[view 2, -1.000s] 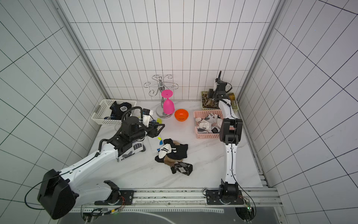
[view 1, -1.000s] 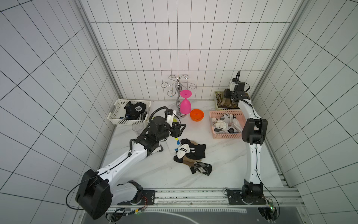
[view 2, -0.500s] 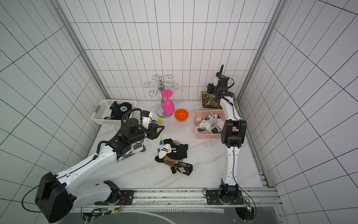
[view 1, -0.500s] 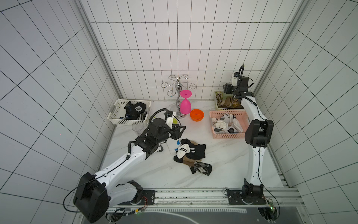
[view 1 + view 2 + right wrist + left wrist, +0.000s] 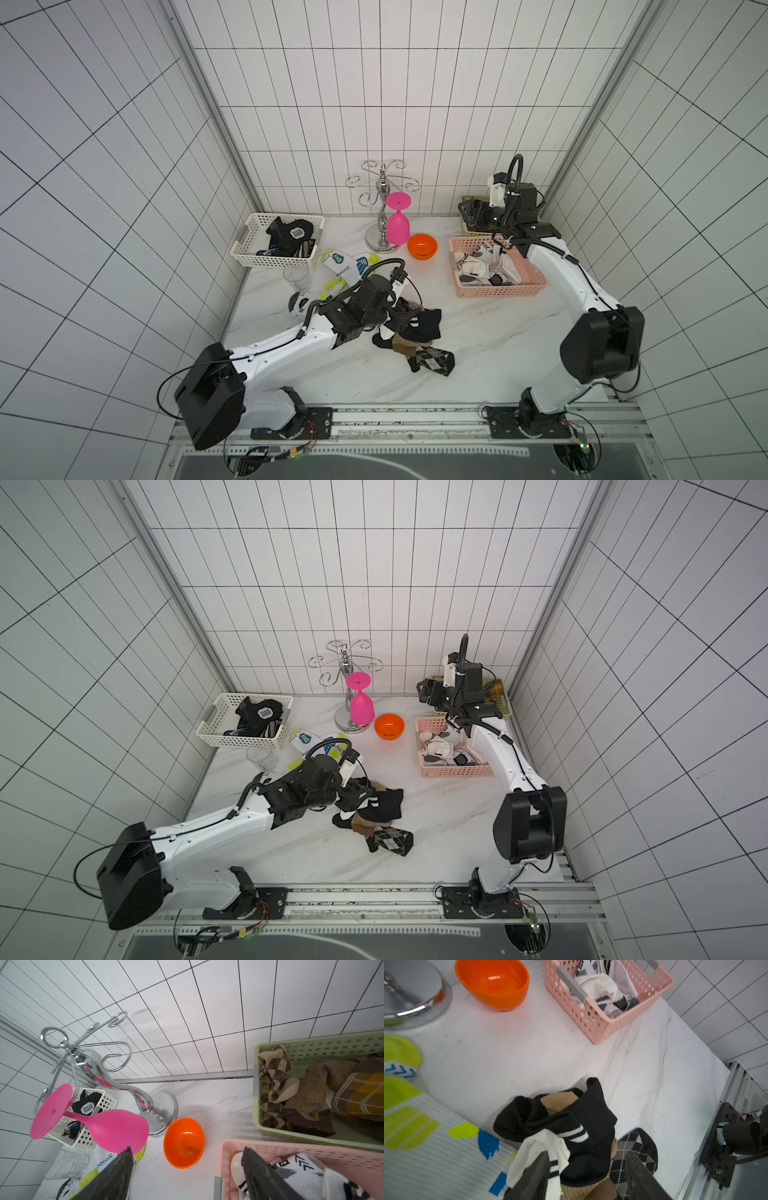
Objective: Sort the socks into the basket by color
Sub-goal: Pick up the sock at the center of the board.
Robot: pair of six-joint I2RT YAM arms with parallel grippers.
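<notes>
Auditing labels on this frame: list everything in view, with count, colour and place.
white basket: 1, white, back, left arm's side
black socks: several, black with blue marks, in white basket
pink basket: 1, pink, right arm's side
white socks: several, white with black marks, in pink basket
green basket: 1, pale green, behind pink basket
brown socks: several, brown patterned, in green basket
printed socks: several, white with yellow-blue, beside white basket
sock pile: 1, black, tan, argyle, white-striped, table centre
bowl: 1, orange, beside rack
rack: 1, chrome, back centre
wine glass: 1, pink, hanging upside down on rack
tumbler: 1, clear, before white basket
left gripper: 1, black fingers open, astride sock pile
right gripper: 1, black fingers open, raised beside green basket
</notes>
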